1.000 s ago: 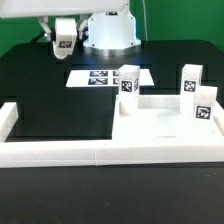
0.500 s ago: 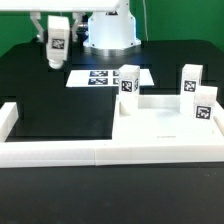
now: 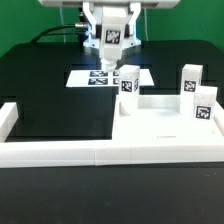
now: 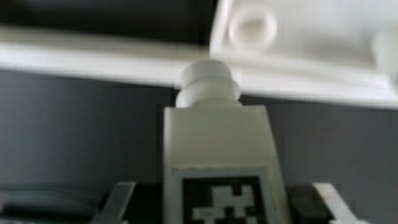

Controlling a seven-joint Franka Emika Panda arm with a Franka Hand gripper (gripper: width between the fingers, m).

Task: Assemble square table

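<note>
My gripper (image 3: 112, 40) hangs high at the centre, shut on a white tagged leg block (image 3: 109, 56) held near the front border wall. In the wrist view the leg block (image 4: 217, 130) stands between my fingers (image 4: 132, 202), its round peg pointing away from me. Beyond the peg shows a corner of the table top with a round socket (image 4: 251, 28). The square table top (image 3: 160, 122) lies at the exterior view's right. Three leg blocks stand upright on it: one (image 3: 127, 81) at its left corner, one (image 3: 191, 77) at the back right, one (image 3: 203, 106) at the front right.
A long white border wall (image 3: 100, 152) runs along the front of the black table and turns back at the exterior view's left (image 3: 8, 118). The arm's white base (image 3: 108, 30) stands behind the gripper.
My gripper has carried the leg block from the exterior view's back left to the right, and it is now high near the front border wall, nearer the table top. The grip has not changed.
</note>
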